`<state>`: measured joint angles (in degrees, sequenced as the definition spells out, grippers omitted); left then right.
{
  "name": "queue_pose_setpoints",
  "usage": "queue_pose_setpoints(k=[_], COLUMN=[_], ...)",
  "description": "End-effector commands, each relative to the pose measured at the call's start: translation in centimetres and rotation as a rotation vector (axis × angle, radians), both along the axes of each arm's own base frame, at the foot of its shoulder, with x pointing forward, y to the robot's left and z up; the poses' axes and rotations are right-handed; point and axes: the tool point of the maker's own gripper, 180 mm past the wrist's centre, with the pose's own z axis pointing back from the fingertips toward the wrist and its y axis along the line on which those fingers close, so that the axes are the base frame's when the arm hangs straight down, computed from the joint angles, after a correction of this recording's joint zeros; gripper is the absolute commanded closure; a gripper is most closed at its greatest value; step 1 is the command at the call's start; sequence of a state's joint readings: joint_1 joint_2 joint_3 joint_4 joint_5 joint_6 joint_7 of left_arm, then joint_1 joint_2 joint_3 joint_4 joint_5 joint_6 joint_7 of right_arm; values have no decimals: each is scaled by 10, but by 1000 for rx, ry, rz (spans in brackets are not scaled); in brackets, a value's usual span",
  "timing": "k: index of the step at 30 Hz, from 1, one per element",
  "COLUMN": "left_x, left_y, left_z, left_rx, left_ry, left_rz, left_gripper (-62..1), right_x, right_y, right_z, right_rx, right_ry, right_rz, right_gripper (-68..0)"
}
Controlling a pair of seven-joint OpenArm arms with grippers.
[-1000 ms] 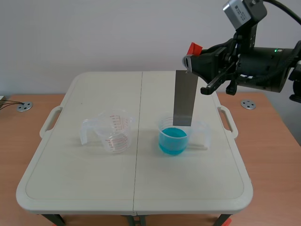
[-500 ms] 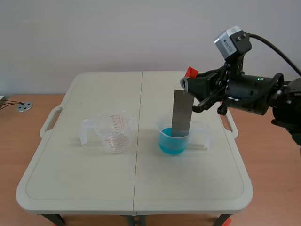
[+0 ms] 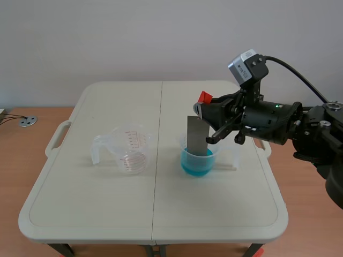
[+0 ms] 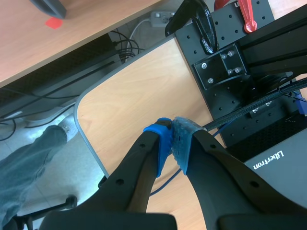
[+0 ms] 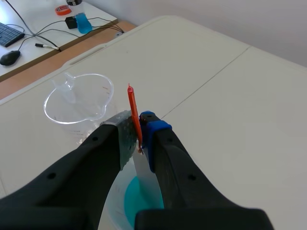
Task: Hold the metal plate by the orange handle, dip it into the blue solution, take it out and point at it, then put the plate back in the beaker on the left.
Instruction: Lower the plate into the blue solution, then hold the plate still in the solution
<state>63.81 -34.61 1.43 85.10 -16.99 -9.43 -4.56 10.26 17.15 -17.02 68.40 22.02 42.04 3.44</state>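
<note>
Plate (image 3: 196, 134) lowered into blue beaker (image 3: 188, 166); right claw (image 5: 139, 135) clamps handle (image 3: 203, 97); left claw (image 4: 171, 140) closed.

Metal plate (image 3: 197, 135) — matt; beaker (image 3: 128, 152) — clear plastic

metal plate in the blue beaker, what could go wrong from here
The right end effector grips only the thin orange handle, so the metal plate might swivel or slip. Its lower end sits inside the light beaker of blue solution; a sideways nudge could tip it.
</note>
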Motion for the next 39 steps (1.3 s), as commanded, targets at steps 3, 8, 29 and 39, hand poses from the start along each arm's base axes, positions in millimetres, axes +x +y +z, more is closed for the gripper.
queue_pose_setpoints(k=[3, 8, 29, 39], left_x=[3, 3, 2, 2], left_y=[-4, -4, -4, -4], left_z=[3, 3, 2, 2], left_rx=[-17, -17, -13, -13], left_ry=[-11, -11, -5, -5], left_rz=[-2, -2, -3, -3], left_gripper=[-18, -18, -18, -18], right_x=[2, 1, 1, 2], right_y=[0, -2, -3, -3], right_z=[3, -5, -7, -7], right_rx=[19, -2, -20, -20], right_ry=[-13, 2, -2, -4], right_rz=[8, 6, 10, 10], right_gripper=[-13, -13, -13, -13])
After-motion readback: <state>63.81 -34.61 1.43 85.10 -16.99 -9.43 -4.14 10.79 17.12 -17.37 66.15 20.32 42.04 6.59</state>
